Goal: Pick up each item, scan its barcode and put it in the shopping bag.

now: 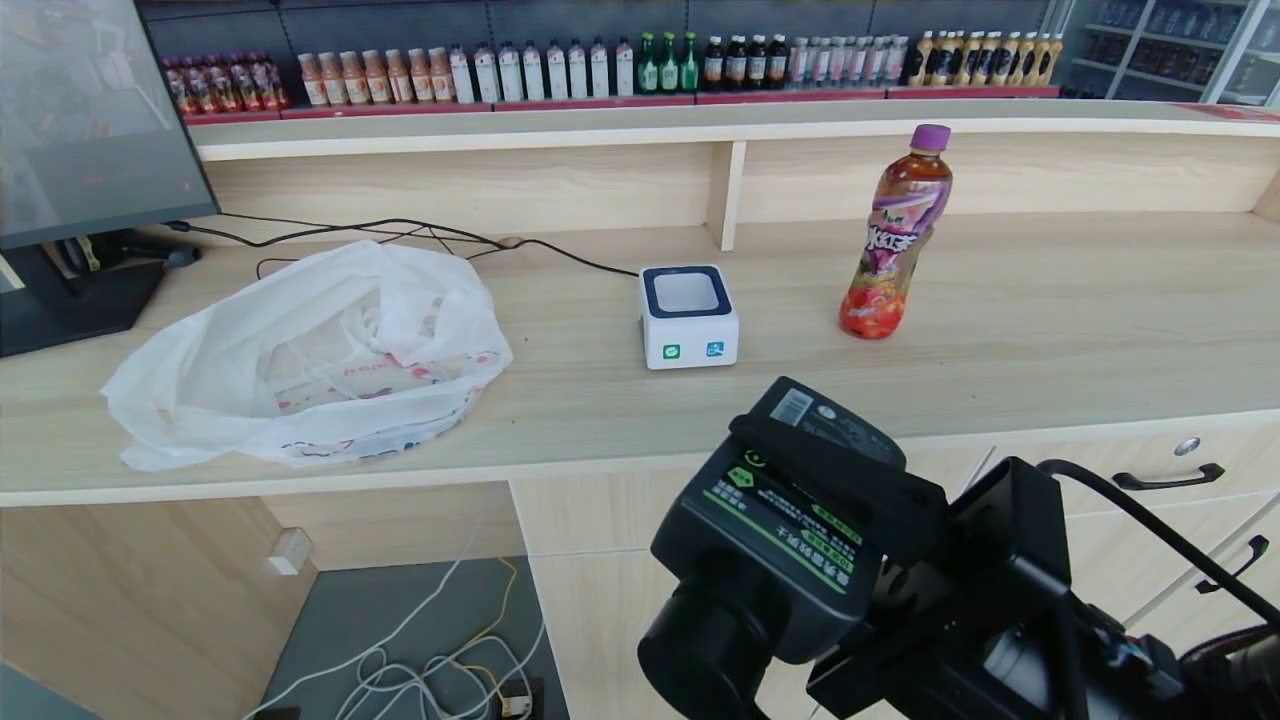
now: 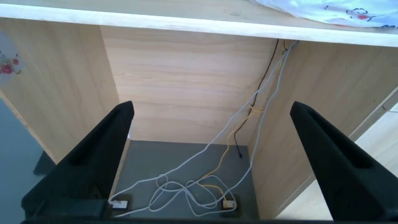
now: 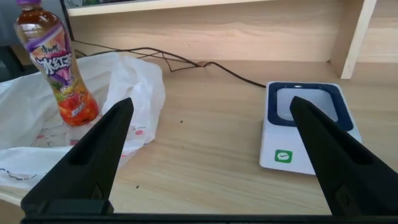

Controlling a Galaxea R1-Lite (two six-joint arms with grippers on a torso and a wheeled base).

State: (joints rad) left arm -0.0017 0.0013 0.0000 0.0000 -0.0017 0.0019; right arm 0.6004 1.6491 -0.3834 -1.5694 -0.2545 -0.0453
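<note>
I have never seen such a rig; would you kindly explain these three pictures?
It is a two-armed robot at a shop counter. The wide picture comes from its head camera; the other two come from cameras on its wrists, where the dark prongs are gripper fingers. On the counter are a white shopping bag, a white scanner and a standing drink bottle. The left gripper, open, looks under the counter at cables; the right gripper, open, faces the items. Neither holds anything.

Upright bottle (image 1: 895, 235), scanner (image 1: 688, 315), bag (image 1: 310, 355) on counter (image 1: 1050, 330)
</note>
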